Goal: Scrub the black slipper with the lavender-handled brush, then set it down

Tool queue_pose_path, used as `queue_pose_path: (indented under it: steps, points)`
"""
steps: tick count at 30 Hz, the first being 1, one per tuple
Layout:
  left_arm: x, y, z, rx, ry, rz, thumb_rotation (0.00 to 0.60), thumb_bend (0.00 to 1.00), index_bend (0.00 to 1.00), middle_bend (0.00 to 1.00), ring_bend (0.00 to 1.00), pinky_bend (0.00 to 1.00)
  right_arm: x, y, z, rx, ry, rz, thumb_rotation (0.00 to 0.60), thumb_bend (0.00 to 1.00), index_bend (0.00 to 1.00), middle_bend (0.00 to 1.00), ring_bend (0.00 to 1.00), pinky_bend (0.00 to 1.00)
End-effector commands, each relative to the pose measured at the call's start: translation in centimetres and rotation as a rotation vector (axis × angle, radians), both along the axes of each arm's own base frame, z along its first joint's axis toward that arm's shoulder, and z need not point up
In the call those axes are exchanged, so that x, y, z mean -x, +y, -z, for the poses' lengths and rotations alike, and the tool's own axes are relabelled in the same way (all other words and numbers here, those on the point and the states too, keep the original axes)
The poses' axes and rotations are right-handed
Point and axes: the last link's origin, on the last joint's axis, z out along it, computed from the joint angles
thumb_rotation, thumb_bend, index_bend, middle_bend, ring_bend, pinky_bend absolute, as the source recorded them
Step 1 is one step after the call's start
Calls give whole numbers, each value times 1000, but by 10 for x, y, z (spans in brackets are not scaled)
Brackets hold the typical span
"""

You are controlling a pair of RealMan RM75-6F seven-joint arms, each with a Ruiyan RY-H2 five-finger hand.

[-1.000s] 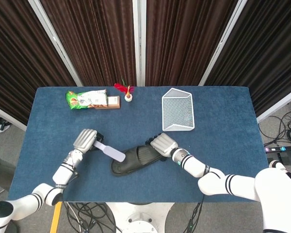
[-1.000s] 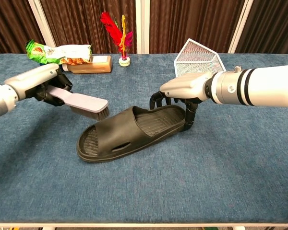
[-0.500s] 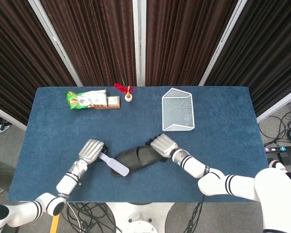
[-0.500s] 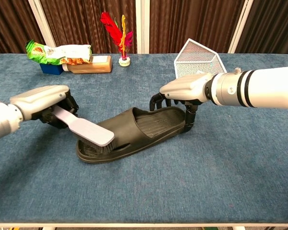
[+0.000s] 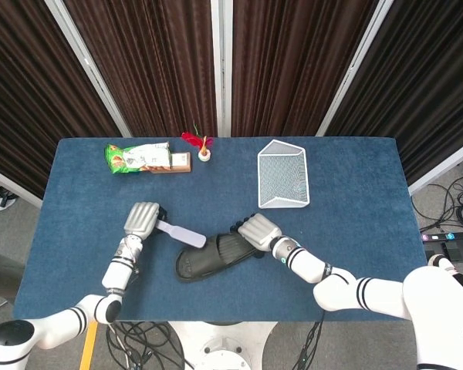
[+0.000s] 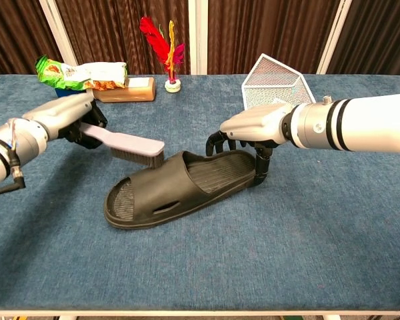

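The black slipper [image 5: 214, 257] [image 6: 175, 187] lies flat on the blue table, toe toward the left. My right hand [image 5: 259, 230] [image 6: 254, 131] grips its heel end, fingers curled over the rim. The lavender-handled brush [image 5: 182, 234] [image 6: 128, 145] is held by its handle in my left hand [image 5: 143, 219] [image 6: 73, 118]. Its bristles point down and hover just above the slipper's strap, at the far side; contact is unclear.
A white wire basket [image 5: 283, 176] [image 6: 275, 85] stands behind the slipper on the right. A green snack bag [image 5: 137, 156] [image 6: 80, 71], a tan box [image 6: 125, 90] and a red feather shuttlecock [image 5: 200, 144] [image 6: 164, 45] line the back edge.
My left hand has moved the brush off the slipper's toe and drawn it back toward the far side. The right hand kept its hold, and the slipper shifted slightly.
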Motion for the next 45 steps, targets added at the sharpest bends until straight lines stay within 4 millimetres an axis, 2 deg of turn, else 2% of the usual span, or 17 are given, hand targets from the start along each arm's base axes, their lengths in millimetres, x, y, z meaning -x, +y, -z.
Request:
queue_pose_path:
  steps: [1,4,8,13,16,21,26,31,33,34,37,39,42,45]
  points:
    - [-6,-9,-11,-5,-66,33,600,892,1000,1000,1000,1000,0,-2,0,1,1,4,600,185,583,436,266,288]
    - [-8,-27,-17,11,-65,102,600,891,1000,1000,1000,1000,0,-3,1,2,2,7,600,185,583,436,267,288]
    - [-10,-46,-14,54,-53,152,600,891,1000,1000,1000,1000,0,-2,2,2,-1,9,600,185,583,436,266,288]
    - [-11,-52,-3,93,-38,160,600,890,1000,1000,1000,1000,0,-1,2,0,4,6,600,186,583,436,267,288]
    - [-10,-47,6,98,-9,155,600,891,1000,1000,1000,1000,1,0,1,-1,5,6,600,186,583,436,266,288]
    - [-9,-27,15,63,14,110,600,891,1000,1000,1000,1000,2,2,2,-4,14,2,600,185,583,436,267,288]
    - [-9,-5,7,3,15,74,600,891,1000,1000,1000,1000,1,2,3,-3,14,1,600,186,583,436,266,288]
    - [-2,5,-10,-59,6,57,600,890,1000,1000,999,1000,1,2,1,1,9,1,600,184,580,436,266,283]
    - [2,5,-17,-80,1,54,600,888,1000,1000,980,1000,2,3,-1,1,12,2,600,181,526,431,252,267]
    - [5,4,-21,-85,3,53,600,883,1000,1000,968,1000,2,3,-2,1,13,2,600,178,460,413,225,248]
    - [17,3,-28,-83,49,39,600,837,951,961,875,1000,3,3,-7,-2,18,0,600,176,194,294,98,136]
    - [23,3,-28,-61,71,19,600,816,842,874,792,1000,2,4,-10,-4,12,3,600,176,39,192,21,48]
    - [28,3,-28,-32,99,-3,600,773,709,775,706,1000,1,5,-18,10,-5,-3,600,176,0,96,0,0]
    - [29,2,-27,-33,118,-6,560,626,533,629,572,971,-1,5,-31,32,-34,-3,600,176,0,37,0,0]
